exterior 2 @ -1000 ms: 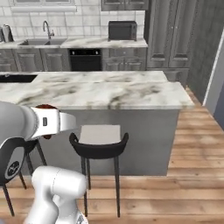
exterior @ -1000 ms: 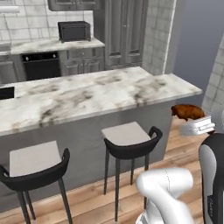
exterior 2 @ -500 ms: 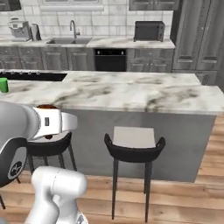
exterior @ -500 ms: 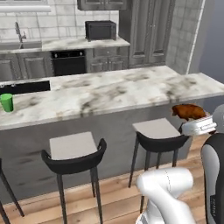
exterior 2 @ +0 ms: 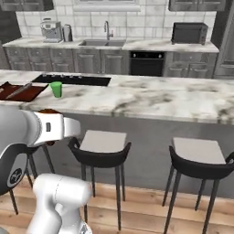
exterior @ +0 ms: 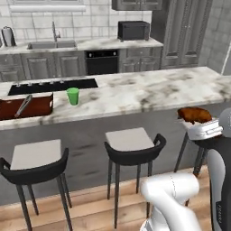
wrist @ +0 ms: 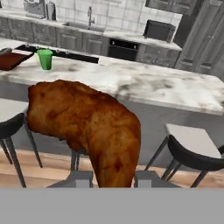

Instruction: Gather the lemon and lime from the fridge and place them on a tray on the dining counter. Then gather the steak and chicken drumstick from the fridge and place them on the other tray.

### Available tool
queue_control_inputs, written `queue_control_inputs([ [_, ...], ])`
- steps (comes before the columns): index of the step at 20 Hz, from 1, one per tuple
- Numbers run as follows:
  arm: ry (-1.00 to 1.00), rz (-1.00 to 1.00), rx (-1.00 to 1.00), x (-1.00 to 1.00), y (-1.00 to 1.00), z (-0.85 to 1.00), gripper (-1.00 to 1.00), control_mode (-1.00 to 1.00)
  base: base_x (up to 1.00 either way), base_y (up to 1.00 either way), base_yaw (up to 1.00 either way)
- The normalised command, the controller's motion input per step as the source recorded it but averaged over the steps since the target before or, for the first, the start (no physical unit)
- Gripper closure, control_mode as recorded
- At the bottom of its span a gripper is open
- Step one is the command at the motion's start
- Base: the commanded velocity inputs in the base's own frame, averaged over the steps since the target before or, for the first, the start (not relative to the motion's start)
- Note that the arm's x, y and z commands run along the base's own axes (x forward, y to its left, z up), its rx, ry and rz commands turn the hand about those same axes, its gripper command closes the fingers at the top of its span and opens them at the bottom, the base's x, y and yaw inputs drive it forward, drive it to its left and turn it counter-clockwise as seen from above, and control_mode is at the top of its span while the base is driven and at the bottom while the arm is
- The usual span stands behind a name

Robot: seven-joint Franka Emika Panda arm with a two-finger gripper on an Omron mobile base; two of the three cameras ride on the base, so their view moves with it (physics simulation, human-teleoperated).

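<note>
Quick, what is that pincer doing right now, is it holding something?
Pincer: closed on the chicken drumstick, carried in front of the dining counter.

Dining counter [exterior: 135, 92] bears red-brown tray [exterior: 25, 107], green cup [exterior: 72, 96].

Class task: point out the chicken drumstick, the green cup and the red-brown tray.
chicken drumstick [wrist: 87, 127], hand view, its browned middle.
green cup [exterior: 72, 96], left base view, its side.
red-brown tray [exterior: 43, 106], left base view, its front wall.

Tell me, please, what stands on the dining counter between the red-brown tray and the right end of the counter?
In the left base view, a green cup stands just right of the red-brown tray; beyond it the dining counter is bare marble.
</note>
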Motion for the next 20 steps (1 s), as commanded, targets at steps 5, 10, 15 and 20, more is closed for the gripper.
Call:
queue_control_inputs([
  [5,0.00,0.00,0.00,0.00,0.00,0.00,1.00,1.00,-0.18,1.00,0.15],
  [10,0.00,0.00,0.00,0.00,0.00,0.00,1.00,1.00,-0.19,1.00,0.15],
  [15,0.00,0.00,0.00,0.00,0.00,0.00,1.00,1.00,-0.19,1.00,0.15],
  [20,0.00,0.00,0.00,0.00,0.00,0.00,1.00,1.00,-0.14,1.00,0.13],
])
